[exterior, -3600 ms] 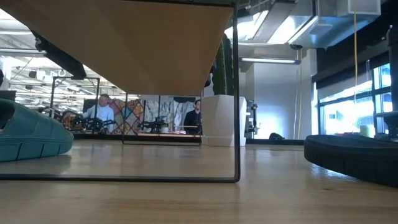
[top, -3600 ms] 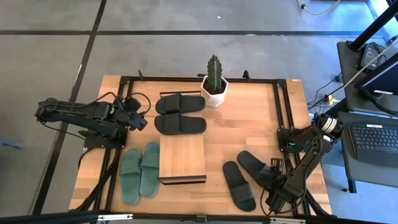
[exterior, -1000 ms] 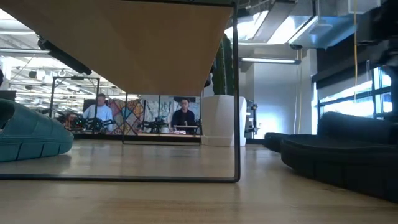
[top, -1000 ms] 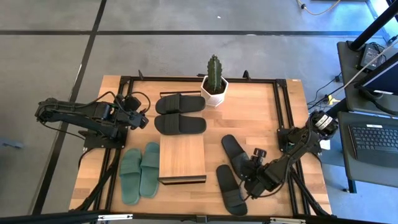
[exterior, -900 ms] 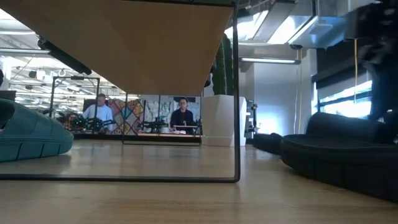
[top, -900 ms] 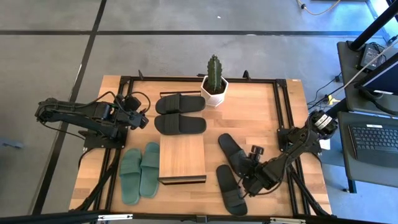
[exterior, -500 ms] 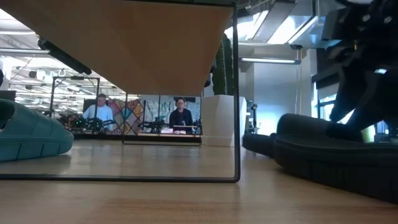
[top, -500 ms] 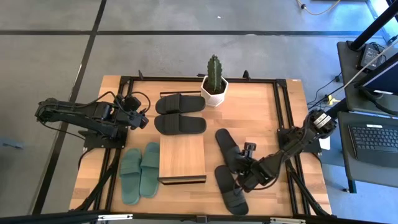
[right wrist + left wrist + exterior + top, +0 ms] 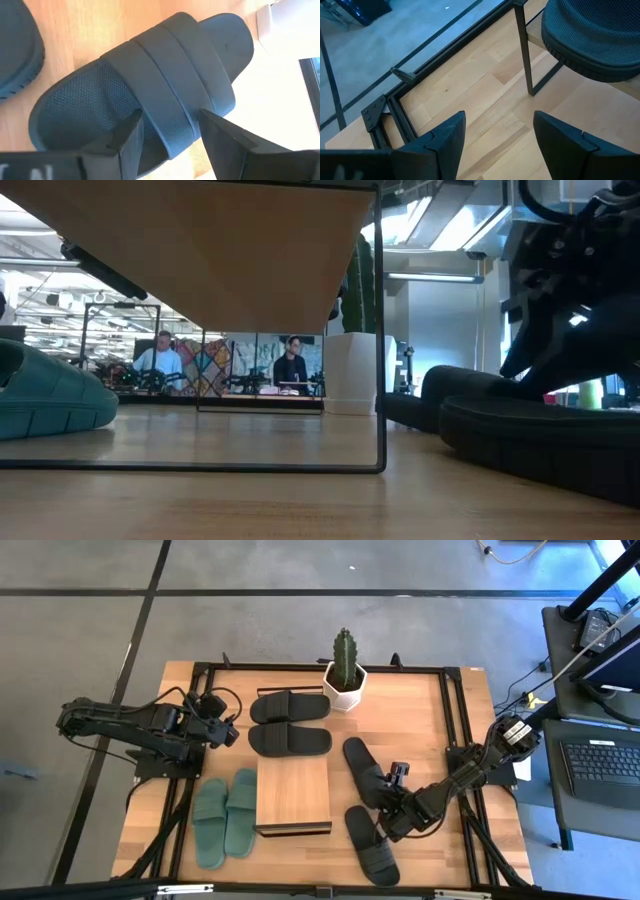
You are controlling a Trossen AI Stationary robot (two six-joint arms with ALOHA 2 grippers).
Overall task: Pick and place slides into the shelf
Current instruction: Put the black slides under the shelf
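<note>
The shelf [image 9: 293, 795] stands mid-table near the front edge. Two black slides [image 9: 290, 706] [image 9: 290, 739] lie side by side on top of it, and a green pair [image 9: 225, 818] lies to its left. Right of the shelf, one black slide [image 9: 370, 846] lies near the front edge. Another black slide [image 9: 363, 770] lies just beyond it, with my right gripper [image 9: 388, 806] not yet shut on it. My left gripper [image 9: 228, 732] waits open above the table's left side, nothing between its fingers [image 9: 450, 137]. My right gripper is part open at the black slide's wide strap, where the strap meets the slide's side edge [image 9: 187, 131]. One finger [image 9: 131, 131] is on the footbed at the strap's heel-side edge, the other [image 9: 217, 131] at its outer side. The fingers slant down from the table's right. Whether the sole is clear of the table I cannot tell.
A potted cactus [image 9: 344, 670] stands at the far edge, behind the shelf. A black metal frame [image 9: 452, 720] runs around the tabletop. Bare wood lies between the cactus and the right rail. People sit in the room beyond the table [image 9: 290, 368].
My right gripper has moved toward the table's left edge and the shelf, rolling at the wrist. The black slide at its fingers has travelled with it, closer to the shelf's right side.
</note>
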